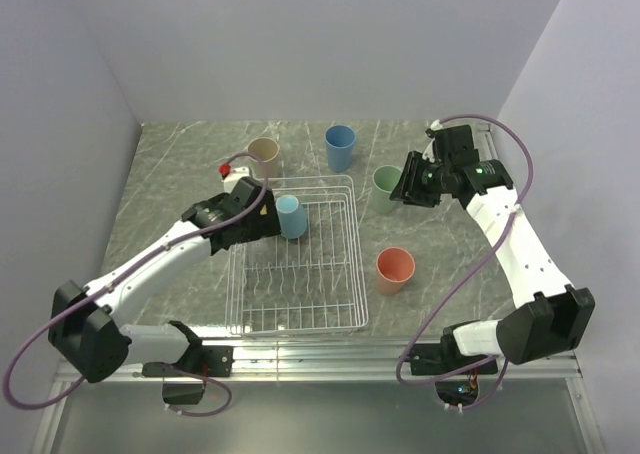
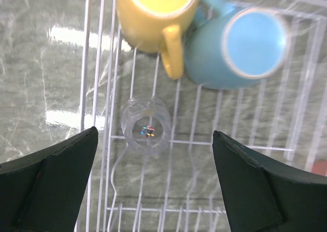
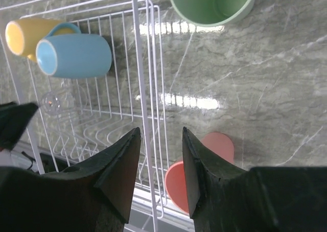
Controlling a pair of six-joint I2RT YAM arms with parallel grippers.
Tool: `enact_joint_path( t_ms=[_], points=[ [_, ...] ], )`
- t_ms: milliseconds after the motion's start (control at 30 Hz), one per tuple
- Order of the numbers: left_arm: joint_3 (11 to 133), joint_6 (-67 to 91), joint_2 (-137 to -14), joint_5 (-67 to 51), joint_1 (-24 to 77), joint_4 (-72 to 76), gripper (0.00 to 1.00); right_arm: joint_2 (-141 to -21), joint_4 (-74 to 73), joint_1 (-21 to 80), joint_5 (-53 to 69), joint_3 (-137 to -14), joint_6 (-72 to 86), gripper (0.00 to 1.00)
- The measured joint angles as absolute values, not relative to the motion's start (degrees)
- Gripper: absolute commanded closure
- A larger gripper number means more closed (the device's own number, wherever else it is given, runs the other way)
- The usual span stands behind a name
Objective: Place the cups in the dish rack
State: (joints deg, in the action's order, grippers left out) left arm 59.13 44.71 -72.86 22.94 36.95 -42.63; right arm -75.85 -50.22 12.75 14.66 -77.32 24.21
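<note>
We are seeing both arms stretched forward.
The left gripper (image 2: 154,135) is hanging wide open over the dish rack (image 1: 340,304), near the yellow mug (image 2: 153,17) and light-blue mug (image 2: 240,48) lying in it; the right gripper (image 3: 161,132), half open and empty, is hovering near the green cup (image 3: 212,4).

Left arm (image 1: 150,264) reaches forward; left pincer (image 2: 155,135) spread wide, empty. Right arm (image 1: 510,239) folds inward; right pincer (image 3: 161,132) partly parted, nothing between its fingers.

Two mugs (image 2: 153,17) (image 2: 240,48) side by side in dish rack (image 1: 345,274) far-left corner; on table (image 1: 180,164), two tumblers (image 1: 264,157) (image 1: 340,147) behind rack, two (image 1: 387,182) (image 1: 394,270) right.
</note>
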Motion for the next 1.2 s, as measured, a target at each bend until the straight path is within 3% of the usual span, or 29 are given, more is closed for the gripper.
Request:
enact_joint_path(
  t_ms=[67,233,500,1000,1133,1167,1200],
  points=[
    [61.0,44.8,-70.8,22.8,36.9,-43.9,0.01,-77.5,-50.3,12.8,14.0,-78.1,24.4,0.53],
    [65.1,44.7,-65.8,21.7,36.9,-45.6,0.01,-86.1,-51.2,12.5,10.5,-83.9,24.6,0.40],
    [66.8,45.8,-57.8,20.9,36.9,-48.1,0.01,-102.2,-52.4,12.1,4.0,-96.6,24.6,0.38],
    [62.0,52.8,-47.3,21.6,36.9,-56.4,0.01,-106.5,-54.6,11.6,-2.5,-98.3,24.6,0.37],
    [62.3,53.5,-47.6,22.3,36.9,-58.0,0.01,-109.0,-54.1,11.6,-2.6,-98.4,24.6,0.45],
    [62.7,53.5,-47.7,22.4,36.9,-58.5,0.01,-110.0,-54.0,11.6,-2.6,-98.5,24.6,0.61],
    [63.3,53.7,-47.8,22.4,36.9,-58.9,0.01,-111.0,-53.9,11.6,-2.6,-98.7,24.5,0.70]
  ],
)
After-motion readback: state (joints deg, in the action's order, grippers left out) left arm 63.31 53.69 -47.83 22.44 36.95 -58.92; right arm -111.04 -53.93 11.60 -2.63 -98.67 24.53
